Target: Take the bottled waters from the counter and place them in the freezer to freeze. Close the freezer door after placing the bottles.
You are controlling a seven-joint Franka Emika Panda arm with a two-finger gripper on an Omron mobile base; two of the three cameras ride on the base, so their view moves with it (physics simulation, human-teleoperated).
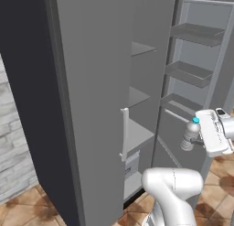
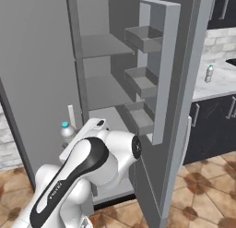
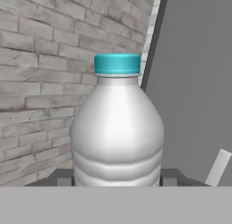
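Observation:
My gripper [image 1: 195,138] is shut on one bottled water [image 1: 189,137], a clear ribbed bottle with a teal cap, held upright by its lower body. In the hand view the bottle [image 3: 118,128] stands between the dark fingertips [image 3: 61,177]. It hangs in front of the open freezer [image 1: 139,97], near its lower shelves, and shows beside the arm as well [image 2: 67,131]. The freezer door [image 2: 182,84] stands wide open, with bins on its inner side. A second bottled water [image 2: 209,74] stands on the marble counter [image 2: 221,86] at the right.
The closed wider fridge door [image 1: 87,106], with a vertical handle [image 1: 124,134], stands left of the freezer opening. A brick wall [image 1: 13,142] lies further left. Dark cabinet fronts [image 2: 216,125] sit under the counter. The floor is brown tile [image 2: 203,195].

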